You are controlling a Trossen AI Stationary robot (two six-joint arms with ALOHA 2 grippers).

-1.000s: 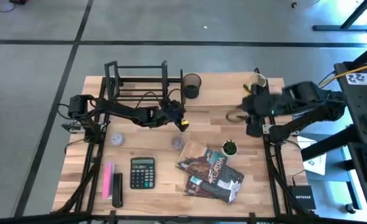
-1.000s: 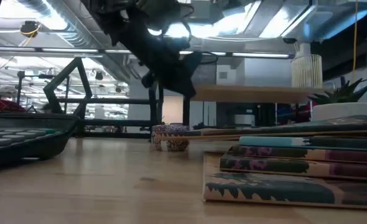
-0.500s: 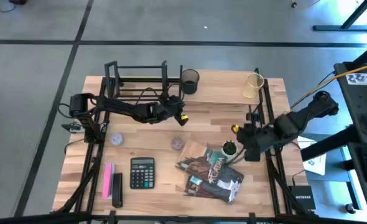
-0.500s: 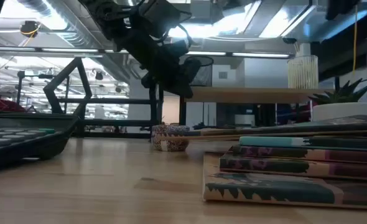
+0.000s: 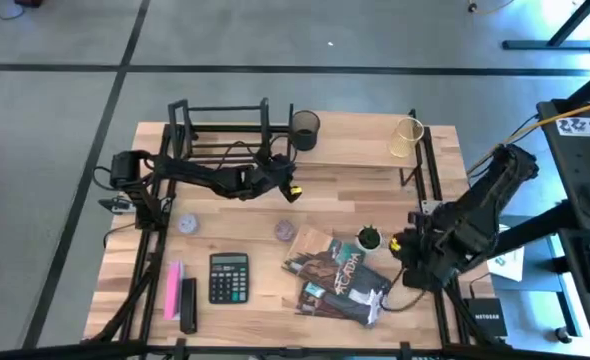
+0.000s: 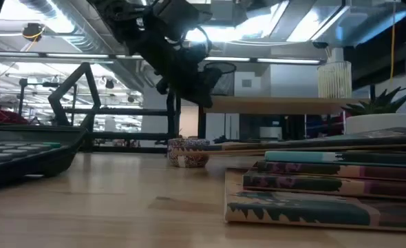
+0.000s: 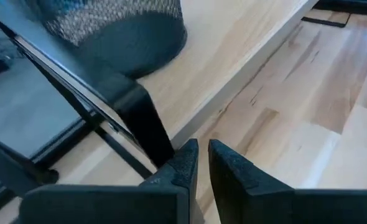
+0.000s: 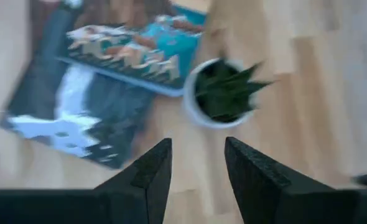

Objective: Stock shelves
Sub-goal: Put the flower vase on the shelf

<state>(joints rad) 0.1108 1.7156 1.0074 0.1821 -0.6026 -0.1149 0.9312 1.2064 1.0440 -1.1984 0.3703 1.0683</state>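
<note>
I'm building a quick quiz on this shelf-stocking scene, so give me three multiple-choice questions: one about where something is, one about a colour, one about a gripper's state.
1. Where does the black mesh cup stand?
A. on the light-wood board shelf
B. on the calculator
C. on the pile of books

2. What colour is the marker lying left of the calculator?
A. green
B. pink
C. orange

3. How is the right gripper set above the small potted plant?
A. shut on the plant
B. shut on a book
C. open, holding nothing

Answers:
1. A, the high view shows the cup at the left end of the shelf board.
2. B, it shows pink in the high view.
3. C, the right wrist view shows its fingers apart with bare table between them.
</note>
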